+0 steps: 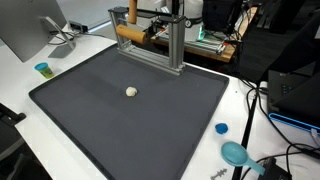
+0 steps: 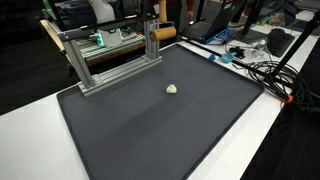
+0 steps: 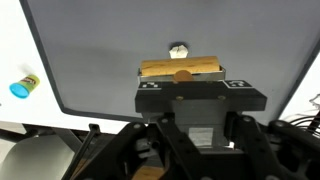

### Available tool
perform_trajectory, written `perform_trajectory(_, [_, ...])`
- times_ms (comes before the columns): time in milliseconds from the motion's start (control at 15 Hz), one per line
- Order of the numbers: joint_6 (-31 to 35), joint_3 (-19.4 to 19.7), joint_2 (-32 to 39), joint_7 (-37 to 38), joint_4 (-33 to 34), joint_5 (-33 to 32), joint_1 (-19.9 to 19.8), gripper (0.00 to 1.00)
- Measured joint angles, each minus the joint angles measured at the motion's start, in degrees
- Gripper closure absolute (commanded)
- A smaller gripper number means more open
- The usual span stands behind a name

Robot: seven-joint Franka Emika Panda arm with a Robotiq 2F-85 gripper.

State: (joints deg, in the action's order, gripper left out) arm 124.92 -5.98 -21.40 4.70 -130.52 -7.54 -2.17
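1. Grip: the hand (image 3: 181, 76) is closed on the holder of a roller tool, whose short wooden rod (image 3: 165, 68) lies crosswise and level beyond the fingers.
2. Place: the rod hangs in the air above the dark mat (image 1: 90, 120), at its far side by the aluminium frame (image 1: 176, 45). In an exterior view the wooden rod (image 1: 130, 34) shows as a tan cylinder near the frame's end. Whether it touches the frame I cannot tell.
3. Handling, as I judge it: the rod is round and smooth, and its holder may turn or slip in a light pinch. A centred hold and slow, level moves suit it, with no twist of the wrist.
4. Clearance: the frame's uprights and crossbar stand close to the hand — they look the likeliest things to be knocked.
5. Around: a small white lump (image 1: 131, 91) lies alone mid-mat, well apart from the frame. In the wrist view it sits directly beyond the rod.
6. Off the mat, on the white bench (image 1: 20, 95): a yellow-green cup (image 1: 42, 69), a blue cap (image 1: 221, 128), a teal scoop (image 1: 236, 153) and cables (image 2: 265, 70) — none of them near the hand.
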Motion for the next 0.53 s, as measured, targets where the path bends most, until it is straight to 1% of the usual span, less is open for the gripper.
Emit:
perform_trajectory(267, [-0.19, 0.00, -0.04, -0.03, 0.19, 0.00, 0.02, 0.53])
perform_trajectory(333, [-0.19, 0.00, -0.04, -0.03, 0.19, 0.00, 0.03, 0.78])
perform_trajectory(533, [-0.03, 0.11, 0.30, 0.56, 0.12, 0.00, 0.07, 0.78])
